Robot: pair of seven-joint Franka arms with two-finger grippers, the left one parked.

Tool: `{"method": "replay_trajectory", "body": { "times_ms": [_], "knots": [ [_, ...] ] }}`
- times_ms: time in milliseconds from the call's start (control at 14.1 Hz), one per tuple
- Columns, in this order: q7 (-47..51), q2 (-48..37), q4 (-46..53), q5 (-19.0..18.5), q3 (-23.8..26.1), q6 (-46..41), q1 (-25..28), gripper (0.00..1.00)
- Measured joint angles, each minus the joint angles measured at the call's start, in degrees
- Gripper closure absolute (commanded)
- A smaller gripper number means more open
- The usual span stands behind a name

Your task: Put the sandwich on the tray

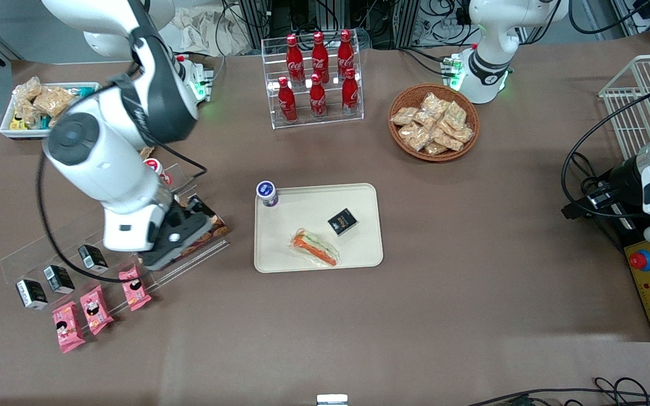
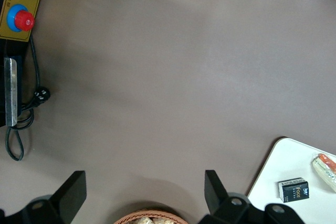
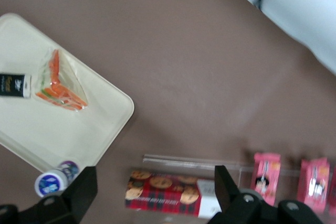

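The sandwich (image 1: 315, 247), a clear-wrapped wedge with orange, white and green layers, lies flat on the cream-beige tray (image 1: 302, 214), in the part nearest the front camera. It also shows in the right wrist view (image 3: 60, 82) on the tray (image 3: 31, 124), and its end shows in the left wrist view (image 2: 325, 166). My right gripper (image 1: 175, 239) is off the tray, toward the working arm's end of the table, hovering over a red cookie box (image 3: 163, 192). In the right wrist view the gripper (image 3: 153, 195) is open and empty, its fingers (image 3: 81, 190) wide apart.
A small black box (image 1: 342, 221) lies on the tray beside the sandwich. A yogurt cup (image 1: 267, 193) stands at the tray's corner. A clear acrylic shelf (image 1: 189, 262) holds the cookie box, with pink snack packets (image 1: 93, 310) nearby. A cola rack (image 1: 316, 79) and a snack basket (image 1: 433, 121) stand farther back.
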Motion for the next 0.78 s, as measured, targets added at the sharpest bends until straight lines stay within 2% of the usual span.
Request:
{"method": "replay_trajectory", "body": {
  "times_ms": [283, 496, 638, 780],
  "knots": [
    [12.65, -3.25, 0.28, -0.47, -1.55, -7.61, -3.93, 0.01],
    [14.08, -5.97, 0.39, -3.27, -1.56, -10.32, -8.97, 0.01],
    [14.6, -7.5, 0.4, -3.57, -1.06, -11.78, -12.55, 0.01],
    [14.61, -8.31, 0.39, -3.6, 3.06, -12.91, -18.95, 0.01]
  ]
}}
